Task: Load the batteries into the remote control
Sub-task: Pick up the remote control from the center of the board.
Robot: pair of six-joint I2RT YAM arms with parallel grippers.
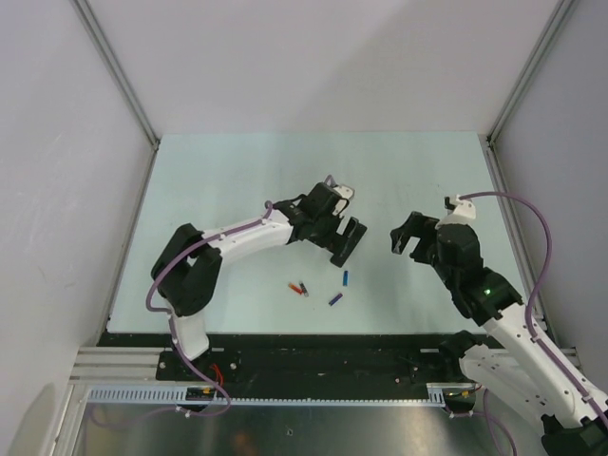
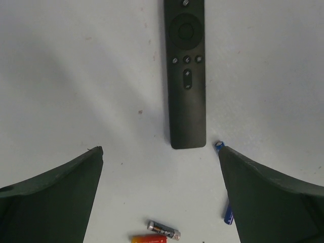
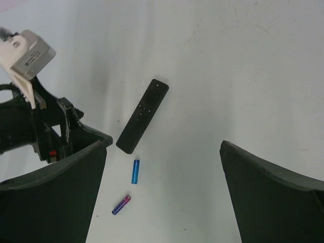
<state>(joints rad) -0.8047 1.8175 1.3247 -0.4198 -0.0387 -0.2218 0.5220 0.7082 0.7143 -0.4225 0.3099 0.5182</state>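
- No words, brand names or numbers can be read anywhere in these views.
- The remote control (image 2: 187,76), in the middle of the desk, shows small pale button symbols, too small to make out.
- The near battery (image 2: 163,229) carries dark label print, too blurred to read.

top: overhead, far | left wrist: close, looking down | right wrist: higher, oblique | wrists share remote control (image 2: 187,76)

The left arm (image 1: 249,235) and right arm (image 1: 510,331) had white links, black joints and looping purple cables (image 1: 547,247).
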